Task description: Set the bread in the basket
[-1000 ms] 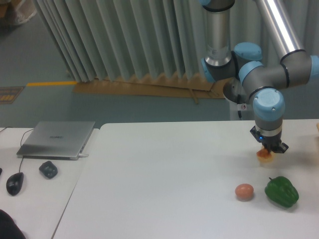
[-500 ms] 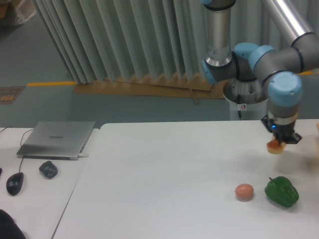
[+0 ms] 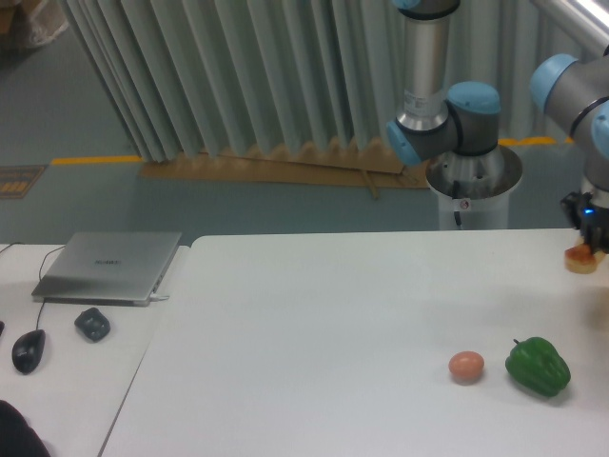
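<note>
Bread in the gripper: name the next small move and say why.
Probably keep carrying it rightward. The gripper holds the bread lifted off the table at the frame's right edge, well clear of the green pepper and egg-like ball. No basket is in view, so it presumably lies beyond that edge.

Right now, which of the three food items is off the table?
The bread, golden-orange, held at the gripper near the right edge of view. The green pepper and the pinkish-brown egg-like ball both rest on the table.
</note>
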{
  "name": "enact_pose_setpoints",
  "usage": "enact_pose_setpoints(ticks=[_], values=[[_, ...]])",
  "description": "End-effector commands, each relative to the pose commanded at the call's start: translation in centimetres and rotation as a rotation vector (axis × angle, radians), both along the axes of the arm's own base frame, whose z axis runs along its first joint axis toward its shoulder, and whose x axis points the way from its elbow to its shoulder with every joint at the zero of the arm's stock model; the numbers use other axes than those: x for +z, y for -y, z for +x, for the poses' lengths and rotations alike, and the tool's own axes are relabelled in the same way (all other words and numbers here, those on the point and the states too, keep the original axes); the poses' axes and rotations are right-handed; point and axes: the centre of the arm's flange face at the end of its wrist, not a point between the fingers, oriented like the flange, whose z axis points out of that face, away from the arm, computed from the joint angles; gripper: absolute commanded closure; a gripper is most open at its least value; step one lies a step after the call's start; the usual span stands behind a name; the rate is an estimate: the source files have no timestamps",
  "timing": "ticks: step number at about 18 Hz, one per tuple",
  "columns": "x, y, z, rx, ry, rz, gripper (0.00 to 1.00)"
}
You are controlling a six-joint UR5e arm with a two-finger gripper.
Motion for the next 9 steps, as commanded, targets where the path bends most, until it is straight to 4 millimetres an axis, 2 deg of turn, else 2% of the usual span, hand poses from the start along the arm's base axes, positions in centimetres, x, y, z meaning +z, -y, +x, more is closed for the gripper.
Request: enact_pose_setpoints(ticks=[2,4,7,9], values=[[0.7,0.3,-0.6,0.006,-0.021,0.008,0.86],[1.9,1.4,-2.7,0.000,-0.076,0.045,0.86],[2.2,3.0,-5.1,0.048,-0.121,0.129,0.86],[2.0,2.6,-6.4,0.027,-0.169,0.143,0.86]])
